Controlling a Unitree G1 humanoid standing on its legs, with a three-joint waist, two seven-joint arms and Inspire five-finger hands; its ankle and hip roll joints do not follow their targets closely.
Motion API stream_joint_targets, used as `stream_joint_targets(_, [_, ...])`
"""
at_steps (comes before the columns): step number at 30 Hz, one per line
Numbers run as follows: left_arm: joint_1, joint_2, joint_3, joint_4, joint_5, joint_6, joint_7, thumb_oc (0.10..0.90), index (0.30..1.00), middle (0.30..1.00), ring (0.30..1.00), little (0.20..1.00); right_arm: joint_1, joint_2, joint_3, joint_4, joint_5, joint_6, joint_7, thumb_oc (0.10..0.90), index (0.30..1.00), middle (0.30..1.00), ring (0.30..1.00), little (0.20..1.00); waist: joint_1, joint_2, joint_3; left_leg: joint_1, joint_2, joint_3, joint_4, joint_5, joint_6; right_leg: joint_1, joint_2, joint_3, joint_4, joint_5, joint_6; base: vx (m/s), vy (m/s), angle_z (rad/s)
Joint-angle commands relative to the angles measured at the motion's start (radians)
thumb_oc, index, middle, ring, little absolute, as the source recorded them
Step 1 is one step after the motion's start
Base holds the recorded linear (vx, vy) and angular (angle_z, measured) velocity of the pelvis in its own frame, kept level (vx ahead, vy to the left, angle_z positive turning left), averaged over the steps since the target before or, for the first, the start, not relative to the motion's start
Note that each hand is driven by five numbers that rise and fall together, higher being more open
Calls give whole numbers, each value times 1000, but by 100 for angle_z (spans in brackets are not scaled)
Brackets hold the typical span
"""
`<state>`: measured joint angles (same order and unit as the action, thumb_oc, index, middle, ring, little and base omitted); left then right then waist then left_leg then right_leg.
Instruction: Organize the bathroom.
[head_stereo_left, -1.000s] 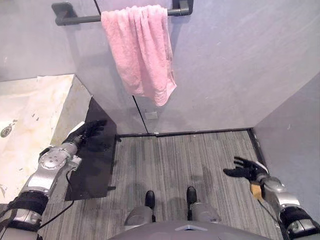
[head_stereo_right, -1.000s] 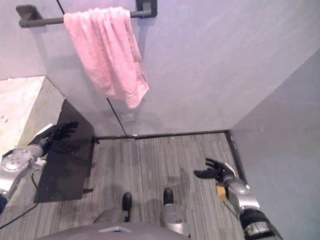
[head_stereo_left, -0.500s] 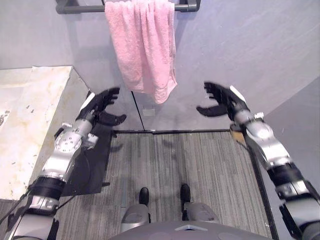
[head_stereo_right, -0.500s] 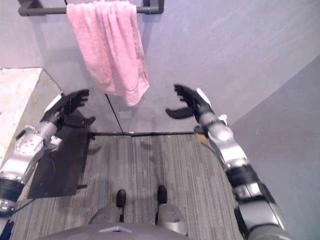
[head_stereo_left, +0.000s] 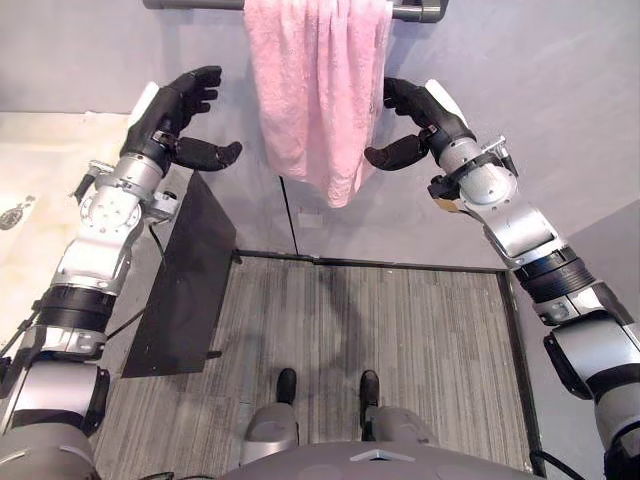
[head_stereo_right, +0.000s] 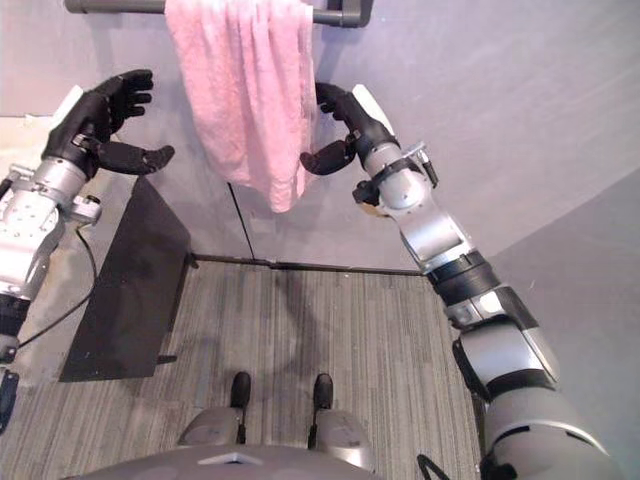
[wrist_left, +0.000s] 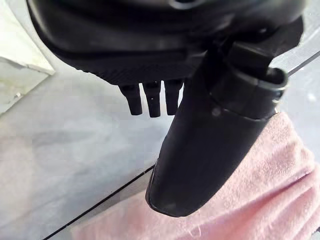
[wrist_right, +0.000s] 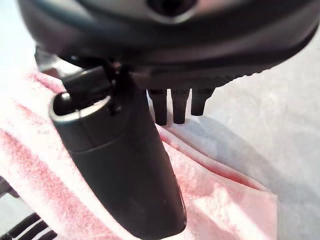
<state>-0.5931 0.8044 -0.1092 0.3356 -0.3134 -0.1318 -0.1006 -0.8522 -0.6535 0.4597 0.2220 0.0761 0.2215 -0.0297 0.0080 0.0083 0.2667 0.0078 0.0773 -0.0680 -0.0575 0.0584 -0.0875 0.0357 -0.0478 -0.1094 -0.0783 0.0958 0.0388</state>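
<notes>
So the soft pink terry towel (head_stereo_left: 318, 95) is hanging bunched over the dark metal wall rail (head_stereo_left: 420, 11). Looks light and floppy, so I'd pinch both side edges just under that rail. Left hand (head_stereo_left: 172, 115) and right hand (head_stereo_left: 420, 125) are hovering either side, fingers spread, holding nothing. No readable labels.

Towel rail (head_stereo_left: 415, 10) and pink towel (head_stereo_left: 315, 95) top edge cut off.
</notes>
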Motion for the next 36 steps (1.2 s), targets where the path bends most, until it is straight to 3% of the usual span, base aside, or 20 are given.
stream_joint_targets(1, [-93,55,-1,-37,-77,-120,20,800,900,900,900,900,-139,-49,14,-83,-55,-32,-73,800,900,900,900,900,-7,-7,-109,-34,72,107,84,-22,5,-49,-18,57,94,-129,10,44,-17,3])
stream_joint_targets(14, [-207,-36,-106,72,-169,-69,-78,800,900,900,900,900,-197,-20,67,-56,-17,24,-71,800,900,900,900,900,-42,2,-127,-11,91,143,58,-11,-5,-46,-19,61,102,-138,16,40,-4,3])
stream_joint_targets(20, [-304,-48,-164,161,-148,-88,-61,800,900,900,900,900,-242,-1,96,-15,60,111,-59,800,900,900,900,900,-58,7,-119,-12,96,161,52,-2,-11,-49,-21,63,93,-130,17,0,0,0])
stream_joint_targets(22, [-353,-48,-197,192,-136,-86,-49,800,900,900,900,900,-259,10,102,34,170,196,-46,800,900,900,900,900,-63,5,-115,-10,100,167,52,0,-15,-49,-21,63,94,-130,16,0,0,0])
stream_joint_targets(26, [-415,-57,-235,243,-131,-84,-41,800,900,900,900,900,-291,43,113,154,334,241,-59,800,900,900,900,900,-60,-2,-110,-10,106,169,59,2,-20,-47,-21,59,99,-131,14,0,0,0])
stream_joint_targets(31, [-476,-74,-279,295,-131,-82,-30,800,900,900,900,900,-326,106,110,291,461,214,-109,800,900,900,900,900,-48,-8,-106,-11,112,161,65,3,-25,-45,-19,53,102,-129,10,8,-29,2])
stream_joint_targets(36, [-492,-85,-289,315,-130,-76,-38,800,900,900,900,900,-353,144,99,366,492,159,-135,800,900,900,900,900,-32,-10,-108,-12,113,151,67,5,-27,-39,-20,43,94,-123,10,17,-25,4])
